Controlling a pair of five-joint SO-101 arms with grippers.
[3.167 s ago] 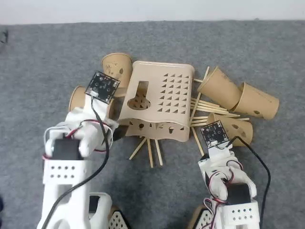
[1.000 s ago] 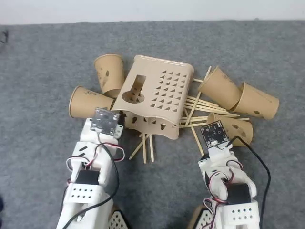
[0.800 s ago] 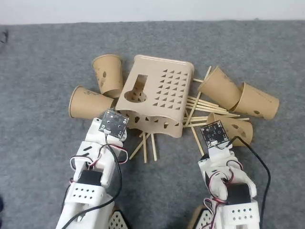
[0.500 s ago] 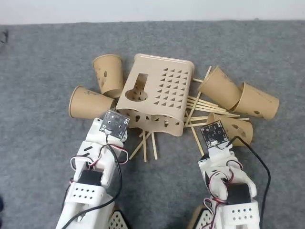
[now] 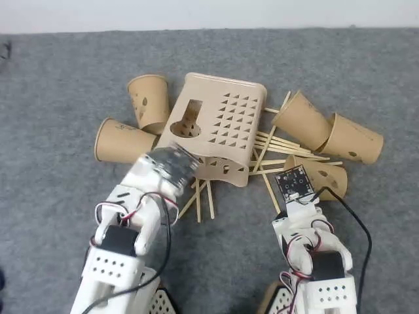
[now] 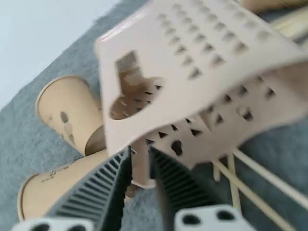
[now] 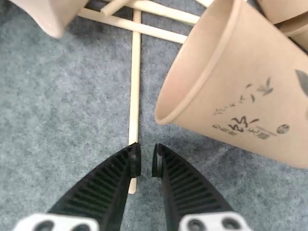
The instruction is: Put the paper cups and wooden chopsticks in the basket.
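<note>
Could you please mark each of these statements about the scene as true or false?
1. The basket stands upright with its opening facing up. False: it lies upside down, its bottom facing up.
2. The left gripper is clamped on the basket's rim. True.
3. Three paper cups lie on the robot's right of the basket. True.
4. The right gripper holds a paper cup. False: it holds nothing; the nearest cup lies on its side on the carpet beside it.
5. Wooden chopsticks stick out from under the basket. True.
</note>
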